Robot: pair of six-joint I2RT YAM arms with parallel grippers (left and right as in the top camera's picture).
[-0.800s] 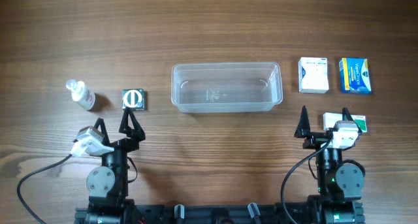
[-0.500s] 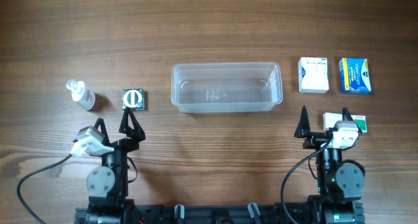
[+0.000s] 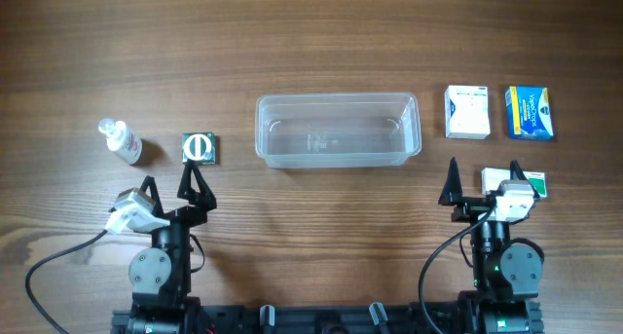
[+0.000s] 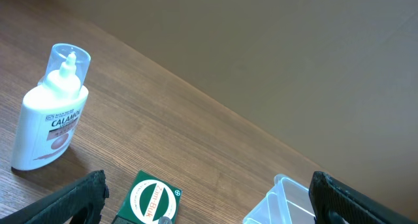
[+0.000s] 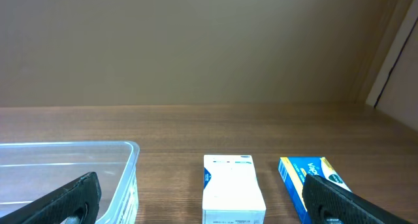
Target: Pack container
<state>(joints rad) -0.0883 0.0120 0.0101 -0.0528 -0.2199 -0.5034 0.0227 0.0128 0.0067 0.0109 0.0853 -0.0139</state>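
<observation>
The clear plastic container [image 3: 338,129] sits empty at the table's middle; its corner shows in the left wrist view [image 4: 287,201] and its end in the right wrist view [image 5: 72,175]. A green Zam-Buk box [image 3: 200,147] [image 4: 149,199] and a white calamine bottle [image 3: 121,140] [image 4: 51,110] lie to its left. A white box [image 3: 467,112] [image 5: 232,188], a blue box [image 3: 530,113] [image 5: 312,185] and a white-green box [image 3: 526,180] lie to its right. My left gripper [image 3: 170,186] is open, just short of the green box. My right gripper [image 3: 484,171] is open beside the white-green box.
Both arm bases stand at the near table edge, with cables [image 3: 58,261] trailing on the left. A wall rises behind the table's far edge [image 5: 196,106].
</observation>
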